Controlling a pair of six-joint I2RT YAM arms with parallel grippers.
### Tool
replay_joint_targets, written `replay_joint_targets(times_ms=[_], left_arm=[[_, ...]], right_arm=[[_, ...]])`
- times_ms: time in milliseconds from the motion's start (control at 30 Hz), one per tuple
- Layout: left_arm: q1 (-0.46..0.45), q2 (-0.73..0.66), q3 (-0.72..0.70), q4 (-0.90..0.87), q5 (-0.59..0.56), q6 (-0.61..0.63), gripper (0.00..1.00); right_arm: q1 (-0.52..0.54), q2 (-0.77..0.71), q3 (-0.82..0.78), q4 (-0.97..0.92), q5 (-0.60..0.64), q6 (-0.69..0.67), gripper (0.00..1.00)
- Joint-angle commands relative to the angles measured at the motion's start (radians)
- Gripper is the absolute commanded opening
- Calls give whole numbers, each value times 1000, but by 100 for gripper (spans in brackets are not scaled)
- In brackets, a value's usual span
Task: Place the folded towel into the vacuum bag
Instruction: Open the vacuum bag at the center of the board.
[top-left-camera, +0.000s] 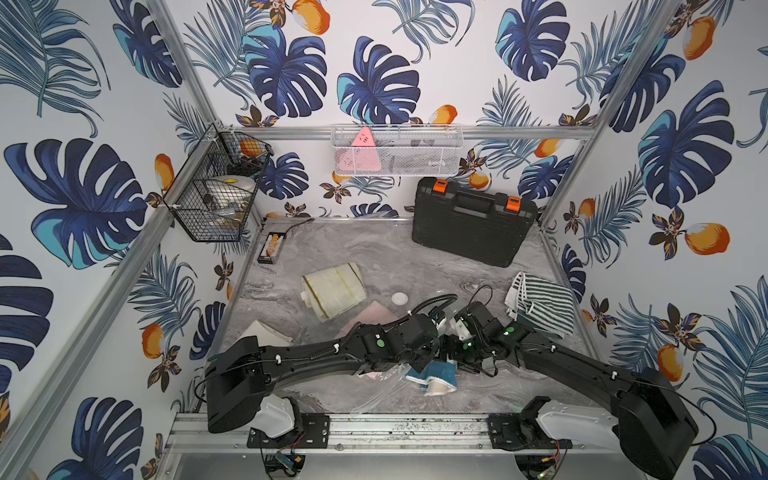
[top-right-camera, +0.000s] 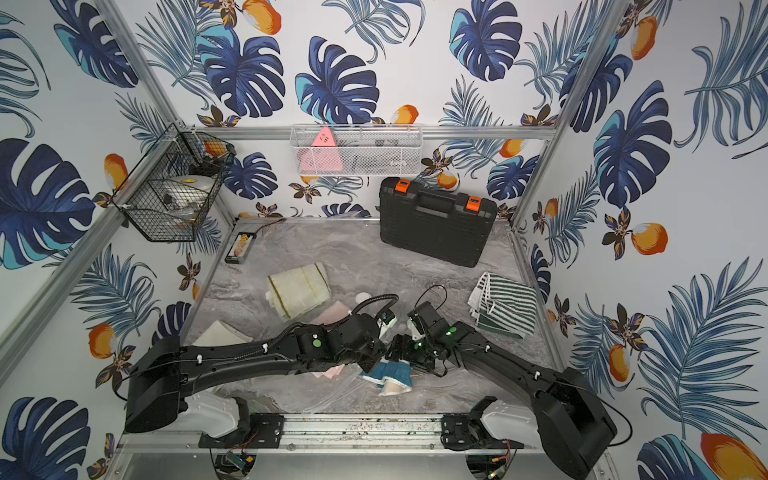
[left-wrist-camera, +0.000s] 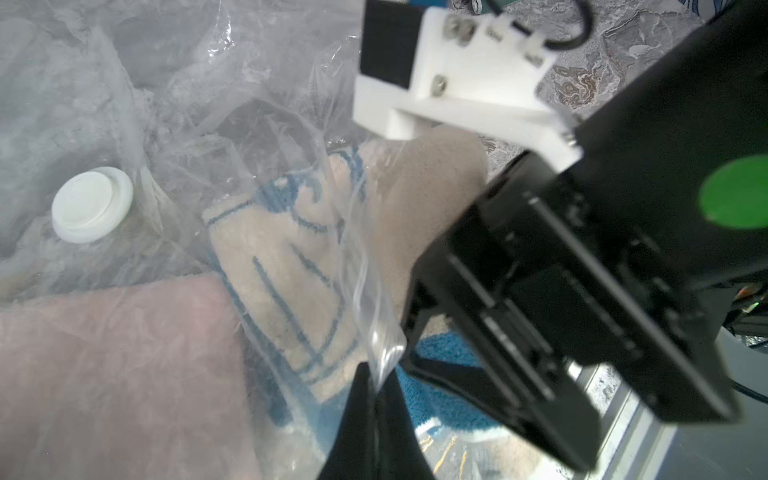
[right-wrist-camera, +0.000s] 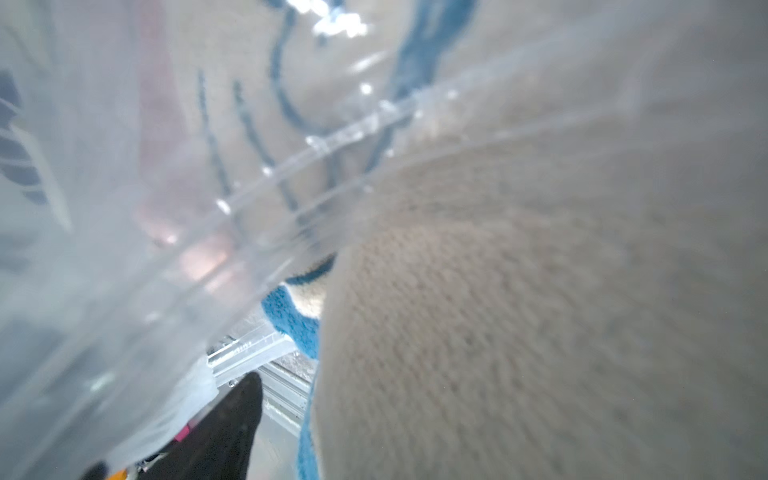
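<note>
Angling inward, left arm low, left tool pinching vacuum bag

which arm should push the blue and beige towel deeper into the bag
Likely right: the right gripper is at the towel's exposed end, while the left gripper is shut on the vacuum bag's mouth edge, holding it open.

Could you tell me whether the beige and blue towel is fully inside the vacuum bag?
No, in the left wrist view part of the towel lies bare outside the vacuum bag.
</note>
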Motion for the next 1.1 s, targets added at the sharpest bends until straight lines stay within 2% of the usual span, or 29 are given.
replay_joint_targets(times_ms=[0,67,133,200,333,433,500,567,633,767,867,933,1067], left_arm=[[6,10,13,23,53,-10,0],[6,19,22,33,77,-5,0],[5,24,30,59,116,5,0],[5,28,38,66,151,16,0],[5,27,52,52,211,53,0],[5,56,66,25,244,67,0],[22,92,61,32,255,56,0],[58,121,52,41,283,33,0],[79,106,28,79,282,13,0],[91,75,21,109,280,-9,0],[91,81,33,109,282,-18,0],[91,82,26,131,285,-35,0],[89,84,17,168,288,-54,0]], right_arm=[[-8,-97,-48,-105,-35,78,83],[-8,-159,-89,-77,-28,160,78],[-8,-189,-134,4,-1,242,67],[-8,-169,-137,61,55,263,55],[-6,-11,2,46,206,163,26],[11,79,89,103,241,38,21],[12,143,140,94,256,-55,25],[3,190,183,15,332,-98,38],[-20,198,211,-64,428,-116,54],[-74,166,230,-202,469,-104,69],[-74,112,220,-320,416,-34,75],[-73,19,176,-361,341,48,78],[-39,-192,63,-294,183,295,78]])
